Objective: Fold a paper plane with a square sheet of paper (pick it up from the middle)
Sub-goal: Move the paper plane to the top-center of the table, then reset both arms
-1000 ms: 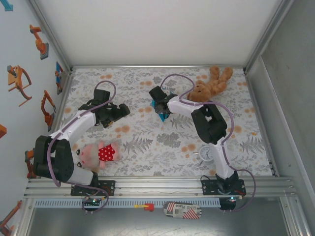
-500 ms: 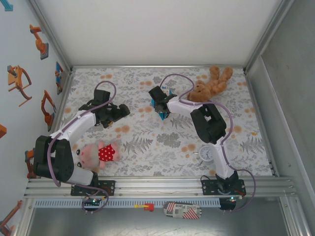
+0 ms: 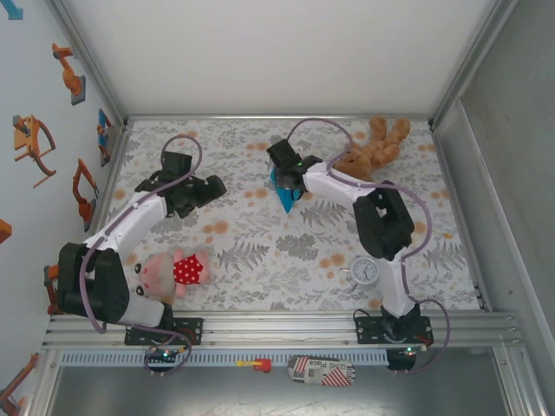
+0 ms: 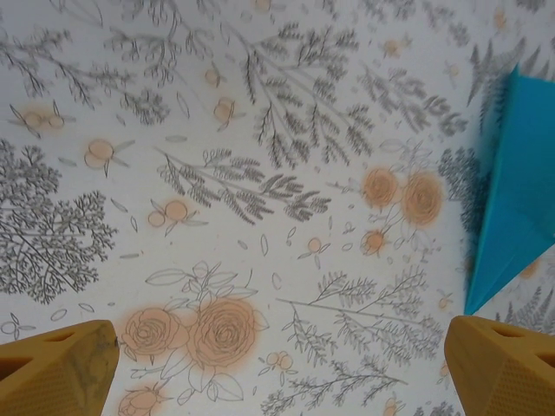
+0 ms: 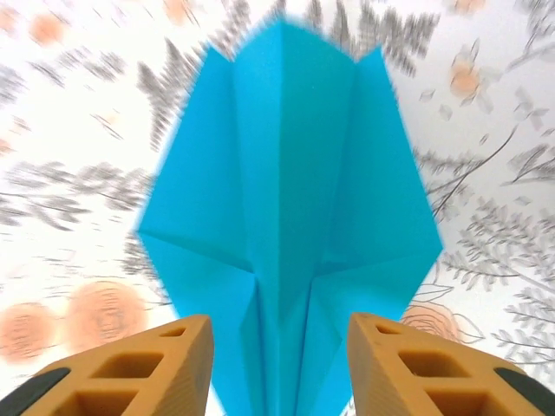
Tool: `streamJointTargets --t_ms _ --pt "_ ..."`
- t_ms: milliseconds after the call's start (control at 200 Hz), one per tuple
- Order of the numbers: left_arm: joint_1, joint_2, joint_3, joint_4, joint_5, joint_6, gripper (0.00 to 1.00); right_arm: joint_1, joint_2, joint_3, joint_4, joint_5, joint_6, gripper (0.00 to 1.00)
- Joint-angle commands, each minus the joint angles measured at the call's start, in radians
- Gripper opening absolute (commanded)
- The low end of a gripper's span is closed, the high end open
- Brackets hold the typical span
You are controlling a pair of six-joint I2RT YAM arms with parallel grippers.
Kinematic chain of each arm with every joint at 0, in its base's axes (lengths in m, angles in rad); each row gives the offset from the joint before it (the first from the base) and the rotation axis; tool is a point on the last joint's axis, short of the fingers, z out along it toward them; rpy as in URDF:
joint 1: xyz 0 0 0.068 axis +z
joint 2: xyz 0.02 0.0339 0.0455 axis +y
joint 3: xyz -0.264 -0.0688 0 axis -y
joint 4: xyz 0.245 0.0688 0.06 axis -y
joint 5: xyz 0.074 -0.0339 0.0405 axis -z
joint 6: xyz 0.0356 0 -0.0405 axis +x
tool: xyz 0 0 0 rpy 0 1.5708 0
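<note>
Right gripper rose above the table; jaws half-open astride paper plane, mid-table, hold unclear. Left gripper wide open, empty. Retreat straight up, avoid snagging creases.

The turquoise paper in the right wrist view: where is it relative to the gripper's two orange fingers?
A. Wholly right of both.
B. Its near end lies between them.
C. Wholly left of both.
B: the near end of the paper plane runs down into the gap of the right gripper, which flanks it on both sides.
</note>
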Motion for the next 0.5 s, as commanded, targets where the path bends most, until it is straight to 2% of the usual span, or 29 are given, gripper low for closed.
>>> streamJointTargets --t_ms 0,95,235,255,330,496 --pt "0.004 -0.054 0.056 -0.001 -0.063 0.000 0.96 -0.009 -0.137 -0.002 -0.013 0.016 -0.021 0.46" --pt "0.004 -0.097 0.051 0.043 -0.119 0.028 0.96 -0.012 -0.248 -0.053 -0.012 0.075 -0.051 0.50" --pt "0.005 -0.187 -0.041 0.199 -0.251 0.086 0.96 -0.027 -0.437 -0.204 0.021 0.233 -0.125 0.65" --pt "0.005 -0.200 -0.061 0.227 -0.274 0.094 0.96 -0.032 -0.464 -0.233 0.028 0.254 -0.134 0.69" --pt "0.006 -0.244 -0.140 0.327 -0.369 0.135 0.96 -0.063 -0.559 -0.330 0.053 0.309 -0.159 0.98" --pt "0.013 -0.297 -0.301 0.511 -0.602 0.275 0.96 -0.154 -0.741 -0.546 0.125 0.471 -0.222 0.99"
